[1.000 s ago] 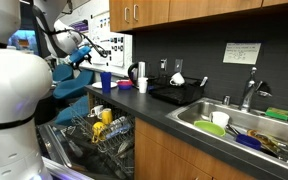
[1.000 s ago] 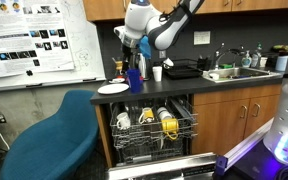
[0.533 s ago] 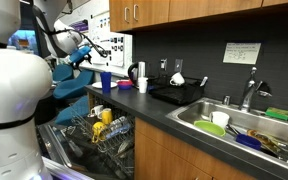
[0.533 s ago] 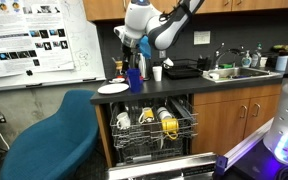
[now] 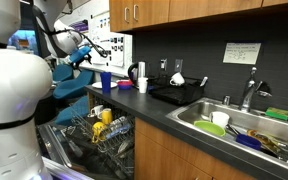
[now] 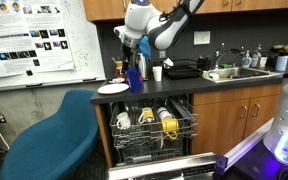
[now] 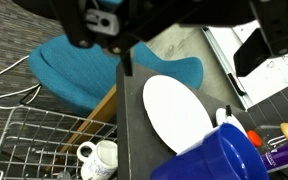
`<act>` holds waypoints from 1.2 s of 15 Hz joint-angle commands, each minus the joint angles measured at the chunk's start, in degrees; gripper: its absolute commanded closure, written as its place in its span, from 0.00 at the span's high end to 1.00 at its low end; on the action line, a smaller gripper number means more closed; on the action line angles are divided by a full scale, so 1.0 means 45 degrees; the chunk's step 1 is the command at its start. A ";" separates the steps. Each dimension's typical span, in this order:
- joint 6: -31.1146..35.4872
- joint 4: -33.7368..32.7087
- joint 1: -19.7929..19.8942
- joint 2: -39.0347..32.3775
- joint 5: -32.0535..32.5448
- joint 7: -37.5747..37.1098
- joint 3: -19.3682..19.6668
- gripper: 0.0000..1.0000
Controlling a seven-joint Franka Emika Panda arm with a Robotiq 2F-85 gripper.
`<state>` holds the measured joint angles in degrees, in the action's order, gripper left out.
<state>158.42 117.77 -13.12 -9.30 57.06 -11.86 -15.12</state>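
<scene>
An exterior view looks along the counter (image 5: 174,112) past the robot (image 5: 9,100), sink (image 5: 234,128) nearest. An exterior view faces the open dishwasher rack (image 6: 154,130) from farther back; the close wrist view looks down on it

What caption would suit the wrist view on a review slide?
Open gripper above a white plate and blue cup on the dark counter, loaded dishwasher rack alongside.

Teal chair (image 6: 49,130), loaded dishwasher rack (image 6: 149,148), sink (image 5: 184,115) full of dishes, poster (image 6: 34,40) on wall
</scene>
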 commanded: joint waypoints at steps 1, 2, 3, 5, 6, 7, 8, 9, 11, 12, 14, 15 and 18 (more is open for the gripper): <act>0.0000 0.0000 0.0000 0.0000 0.0000 0.0000 0.0000 1.00; 0.0000 0.0000 0.0000 0.0000 0.0000 0.0000 0.0000 1.00; 0.0001 0.0000 0.0000 0.0000 0.0000 0.0000 0.0000 1.00; 0.0001 0.0000 0.0000 0.0000 0.0000 0.0000 0.0000 1.00; 0.0001 0.0000 0.0000 0.0000 0.0000 0.0001 0.0000 1.00; 0.0001 0.0000 0.0000 0.0000 0.0000 0.0001 0.0000 1.00; 0.0001 0.0000 0.0000 0.0000 0.0000 0.0001 0.0000 1.00; -0.0166 -0.0143 -0.0132 -0.0144 0.0240 -0.0273 -0.0003 1.00; -0.0525 -0.0405 -0.0437 -0.0513 0.0709 -0.1004 -0.0002 1.00; -0.0761 -0.0472 -0.0577 -0.0635 0.0894 -0.1252 -0.0013 1.00; -0.1367 -0.0605 -0.0915 -0.0871 0.1229 -0.1735 -0.0035 1.00; -0.1753 -0.0692 -0.1099 -0.0965 0.1406 -0.1952 -0.0030 1.00; -0.2826 -0.0876 -0.1595 -0.0950 0.1984 -0.2564 0.0014 1.00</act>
<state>150.06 115.62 -18.42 -13.36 62.93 -20.31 -15.32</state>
